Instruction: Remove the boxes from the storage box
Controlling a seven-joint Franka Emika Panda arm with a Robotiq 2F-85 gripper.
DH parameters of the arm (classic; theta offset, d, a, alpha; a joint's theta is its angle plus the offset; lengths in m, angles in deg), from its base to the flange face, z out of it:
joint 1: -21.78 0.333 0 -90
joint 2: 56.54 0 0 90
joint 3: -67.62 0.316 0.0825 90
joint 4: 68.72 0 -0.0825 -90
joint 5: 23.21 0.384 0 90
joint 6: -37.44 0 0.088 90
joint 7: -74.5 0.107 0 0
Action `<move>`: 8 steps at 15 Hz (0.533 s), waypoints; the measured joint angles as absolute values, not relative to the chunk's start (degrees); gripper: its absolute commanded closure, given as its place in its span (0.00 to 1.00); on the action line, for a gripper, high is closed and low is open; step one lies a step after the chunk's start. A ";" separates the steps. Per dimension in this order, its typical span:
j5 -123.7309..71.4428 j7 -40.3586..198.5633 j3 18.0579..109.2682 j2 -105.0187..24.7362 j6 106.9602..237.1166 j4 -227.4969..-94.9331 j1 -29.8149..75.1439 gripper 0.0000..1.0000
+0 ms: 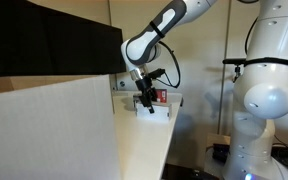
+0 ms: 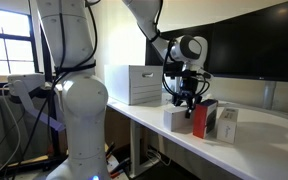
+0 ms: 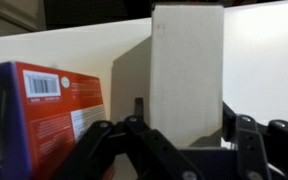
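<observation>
Nearest in an exterior view is the arm's white base (image 2: 69,110), standing at the left end of a white table (image 2: 269,140). On the table's left part sits the storage box (image 2: 134,85), white, with a dark handle slot in its side. All three boxes stand outside it on the tabletop, to its right.

The gripper (image 2: 187,102) hangs over the first of them, a white box (image 2: 179,120), pointing down. In the wrist view the gripper (image 3: 174,150) is spread wide, its black fingers (image 3: 249,140) to either side of the lower end of the white box (image 3: 187,70), which stands upright between them. Whether the fingers touch it I cannot tell; they look clear of its sides.

Just beside that box, on the side away from the storage box, stands a red box (image 2: 200,120). In the wrist view this red box (image 3: 44,110) is at the left and shows a barcode label. Farther right stands a second white box (image 2: 225,124), close against the red one.

Behind the table, to the far right, is a wide black monitor (image 2: 254,45).

From the opposite end, the gripper (image 1: 146,100) shows at the table's far end with the red box (image 1: 160,97) beside it.
</observation>
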State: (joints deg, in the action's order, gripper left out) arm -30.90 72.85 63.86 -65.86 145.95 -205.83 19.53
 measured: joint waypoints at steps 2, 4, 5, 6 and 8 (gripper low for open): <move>-30.94 72.85 63.42 -65.33 145.95 -205.80 19.44 0.00; -30.95 72.85 63.24 -64.98 145.93 -205.78 19.29 0.00; -30.95 72.85 63.22 -64.87 145.91 -205.75 19.22 0.00; -30.95 72.85 63.21 -64.81 145.88 -205.70 19.16 0.00; -30.95 72.85 63.22 -64.78 145.77 -205.43 19.14 0.00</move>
